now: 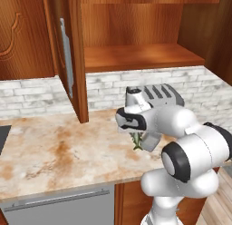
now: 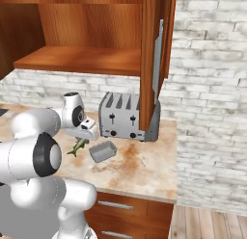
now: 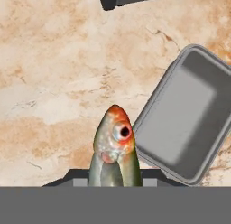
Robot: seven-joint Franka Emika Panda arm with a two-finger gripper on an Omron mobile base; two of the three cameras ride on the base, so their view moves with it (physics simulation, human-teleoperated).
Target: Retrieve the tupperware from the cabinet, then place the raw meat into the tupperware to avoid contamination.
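On the counter: a marbled beige-and-rust stone worktop (image 2: 140, 165) carries a silver four-slot toaster (image 2: 126, 118) against the white brick wall, and a small grey rectangular plastic tupperware tub (image 2: 102, 151) lies just in front of it
Cabinet: the reddish-brown wooden wall cabinet (image 1: 136, 33) stands with both doors swung wide, long silver bar handles on their edges; its lower shelf shows bare wood
Gripper: the arm's two-finger gripper (image 2: 79, 139) points downward above the worktop, jaws pinching the fish by its front part
Raw meat: a tiny slender fish with grey-green body and pale pinkish head (image 3: 113, 148) hangs from the jaws; in the right base view its body (image 2: 77, 146) slants below the hand, off the counter as far as I can tell
Fish and tub: in the hand view the fish head lies just left of the tub's rim (image 3: 155, 105), beside it and not over its hollow
Tub: upright, mouth up, nothing inside
Below the counter: a grey metal-fronted appliance with horizontal handle (image 1: 59, 206)
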